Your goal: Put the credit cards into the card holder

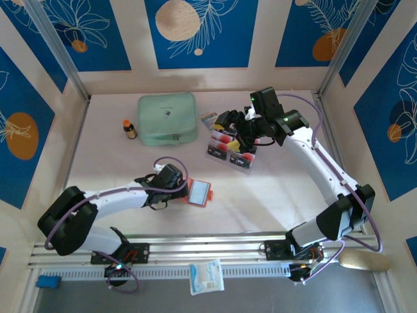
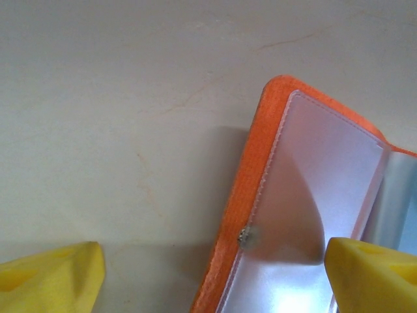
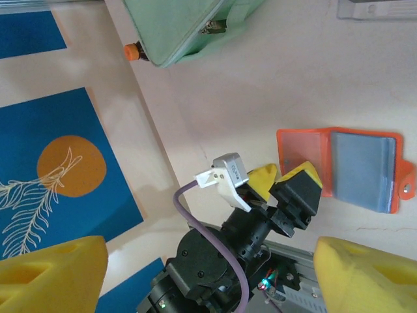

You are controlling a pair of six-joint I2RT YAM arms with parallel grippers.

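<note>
i see left gripper (image 1: 184,190) open, just beside open orange-red folding card holder (image 1: 199,193); right gripper (image 3: 208,277) open above black-and-white red-circled credit cards (image 1: 231,151), nearer the table (image 1: 130,169) far edge.

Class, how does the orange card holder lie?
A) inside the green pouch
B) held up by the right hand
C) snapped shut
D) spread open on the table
D: the card holder lies spread open on the table, clear sleeves up, by the left hand.
</note>
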